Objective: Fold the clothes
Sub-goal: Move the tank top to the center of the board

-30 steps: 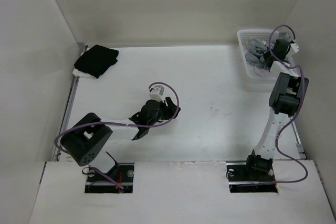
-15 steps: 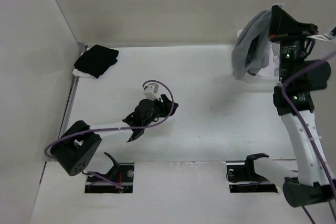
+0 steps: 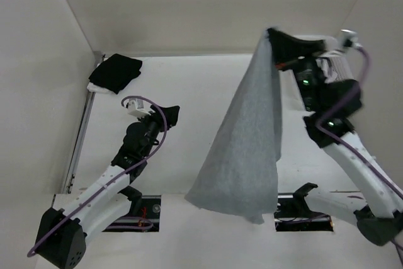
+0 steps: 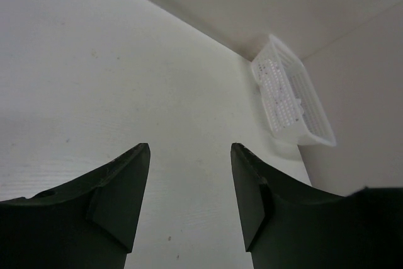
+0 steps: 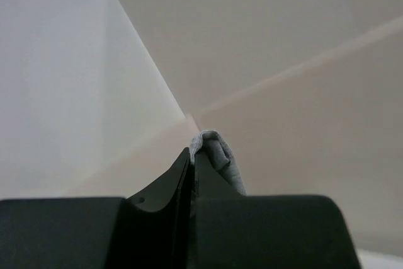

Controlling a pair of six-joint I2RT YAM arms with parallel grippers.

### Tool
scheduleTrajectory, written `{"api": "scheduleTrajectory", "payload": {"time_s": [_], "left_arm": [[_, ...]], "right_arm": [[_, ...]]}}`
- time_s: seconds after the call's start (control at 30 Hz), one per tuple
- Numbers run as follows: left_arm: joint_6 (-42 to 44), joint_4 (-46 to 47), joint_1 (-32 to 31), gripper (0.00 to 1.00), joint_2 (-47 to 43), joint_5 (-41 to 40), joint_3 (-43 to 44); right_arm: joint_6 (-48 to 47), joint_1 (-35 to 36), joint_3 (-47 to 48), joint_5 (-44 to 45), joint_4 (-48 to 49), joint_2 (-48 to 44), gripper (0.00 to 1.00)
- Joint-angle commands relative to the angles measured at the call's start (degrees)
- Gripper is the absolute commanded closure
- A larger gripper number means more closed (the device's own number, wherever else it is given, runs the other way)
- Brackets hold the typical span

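right hand closed, pinching grey fabric

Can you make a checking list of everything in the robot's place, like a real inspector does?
Surface: white table, a few faint marks.
Job's things: grey tank top hanging unfolded in the air from the right pincer.
Clutter: black garment lying on white cloth in the far left corner; white basket at the far right.
Pincers: left pincer open, holding nothing; right pincer shut on the tank top.
Cables: purple cable looped by each wrist.
Surroundings: plain white walls.
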Motion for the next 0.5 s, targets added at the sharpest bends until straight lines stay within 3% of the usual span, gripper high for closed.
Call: {"api": "scheduleTrajectory", "payload": {"time_s": [0.0, 0.1, 0.23, 0.47], "left_arm": [[-1.2, -5.1, 2.7, 0.47, -1.1, 0.6, -2.2], [-2.3, -5.2, 5.0, 0.47, 1.0, 2.1, -3.0], [-2.8, -5.3, 7.0, 0.48, 3.6, 3.8, -1.3], [-4.0, -4.9, 8.9, 0.48, 3.0, 4.2, -0.6]], "right_arm": [[9.6, -1.1, -9.2, -2.3, 5.6, 14.5, 0.96], [12.7, -1.1, -8.0, -3.2, 9.5, 26.1, 0.97], [16.2, -2.1, 3.4, -3.4, 7.6, 38.6, 1.00], [14.1, -0.2, 17.3, -0.8, -2.1, 33.7, 1.00]]}}
